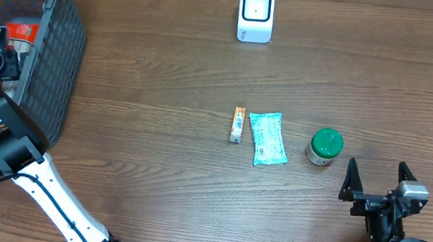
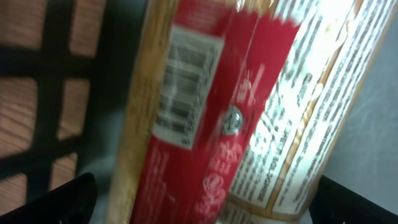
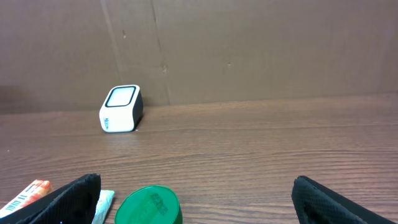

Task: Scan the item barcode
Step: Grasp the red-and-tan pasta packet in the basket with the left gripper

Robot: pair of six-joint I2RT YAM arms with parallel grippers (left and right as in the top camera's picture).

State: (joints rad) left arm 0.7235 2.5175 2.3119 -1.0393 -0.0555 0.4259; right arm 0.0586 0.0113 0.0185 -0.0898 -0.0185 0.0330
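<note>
A red and white packet fills the left wrist view, and its barcode label faces the camera. It stands between the wide-apart fingers of my left gripper, which is open inside the basket. From overhead the packet shows as a red patch in the basket, beside the left gripper. The white scanner stands at the table's far edge. My right gripper is open and empty, just right of a green-lidded jar.
A small orange and white stick pack and a teal packet lie mid-table, left of the jar. The dark plastic basket takes up the far left corner. A brown cardboard wall rises behind the scanner.
</note>
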